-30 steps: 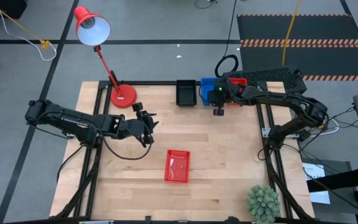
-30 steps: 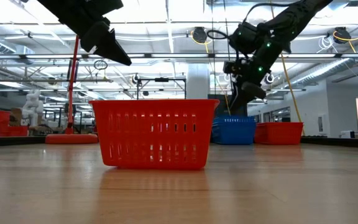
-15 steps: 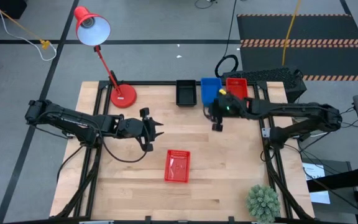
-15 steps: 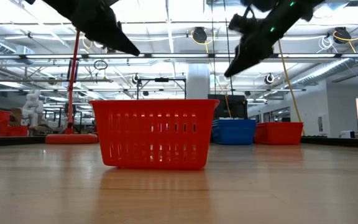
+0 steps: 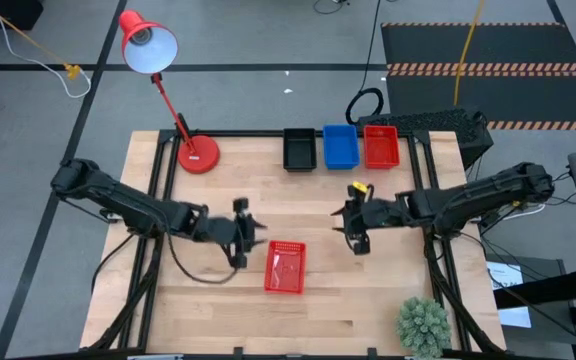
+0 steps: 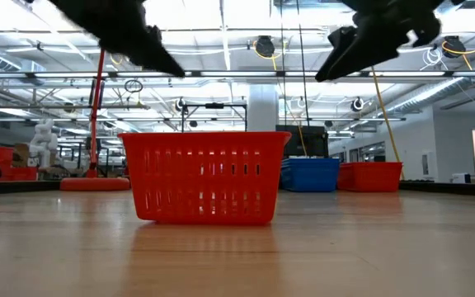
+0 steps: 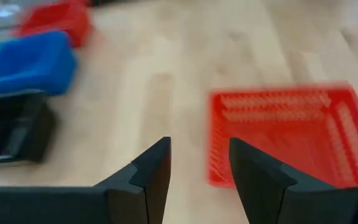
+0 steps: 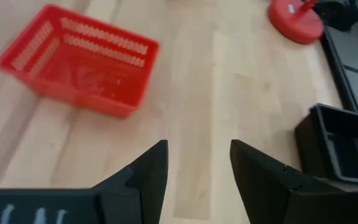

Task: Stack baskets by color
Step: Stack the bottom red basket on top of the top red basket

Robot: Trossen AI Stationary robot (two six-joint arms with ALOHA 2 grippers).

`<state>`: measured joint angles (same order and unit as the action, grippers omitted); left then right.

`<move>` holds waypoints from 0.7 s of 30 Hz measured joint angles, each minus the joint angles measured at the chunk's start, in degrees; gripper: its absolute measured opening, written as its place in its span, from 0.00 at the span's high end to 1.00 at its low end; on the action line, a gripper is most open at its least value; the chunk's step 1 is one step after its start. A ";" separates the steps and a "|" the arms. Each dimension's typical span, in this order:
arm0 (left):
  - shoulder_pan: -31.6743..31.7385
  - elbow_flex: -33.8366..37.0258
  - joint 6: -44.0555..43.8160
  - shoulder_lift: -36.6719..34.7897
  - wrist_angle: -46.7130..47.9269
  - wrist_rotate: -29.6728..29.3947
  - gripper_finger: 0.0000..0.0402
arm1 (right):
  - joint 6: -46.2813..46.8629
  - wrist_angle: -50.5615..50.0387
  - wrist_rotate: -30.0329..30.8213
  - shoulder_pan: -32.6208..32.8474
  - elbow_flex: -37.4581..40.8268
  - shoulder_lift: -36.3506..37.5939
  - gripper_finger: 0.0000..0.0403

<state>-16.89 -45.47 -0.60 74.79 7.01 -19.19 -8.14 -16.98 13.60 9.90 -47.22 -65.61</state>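
One red basket (image 5: 286,266) stands alone on its base in the middle of the table, open side up. At the far edge a black basket (image 5: 299,148), a blue basket (image 5: 341,145) and another red basket (image 5: 380,145) sit in a row. My left gripper (image 5: 253,235) hovers open just left of the lone red basket (image 7: 284,134). My right gripper (image 5: 346,225) hovers open to its far right, with the basket (image 8: 79,59) ahead of it. Neither gripper has anything between its fingers.
A red desk lamp stands with its round base (image 5: 199,154) at the far left of the table. A green plant (image 5: 423,325) sits at the near right corner. Bare wood lies between the lone basket and the far row.
My right gripper has swung away from the baskets at the far edge toward the table's near edge, to a spot right of the lone red basket, and has risen a little. My left gripper has moved right and nearer, toward that basket, and has turned. The baskets have stayed put.
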 joint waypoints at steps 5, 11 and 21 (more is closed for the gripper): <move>-3.81 -0.23 1.85 5.78 -1.27 4.37 0.59 | -0.09 0.31 -0.09 2.12 1.32 -0.02 0.58; -5.99 -4.25 0.65 11.19 -1.09 7.29 0.59 | -0.15 0.52 -0.06 2.00 1.37 0.00 0.58; -7.69 -13.62 -1.95 20.97 0.16 13.85 0.59 | -0.04 0.43 -0.11 1.98 1.37 0.00 0.58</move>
<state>-24.58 -59.09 -2.54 95.76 7.17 -5.34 -8.19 -16.55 13.50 11.88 -45.84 -65.60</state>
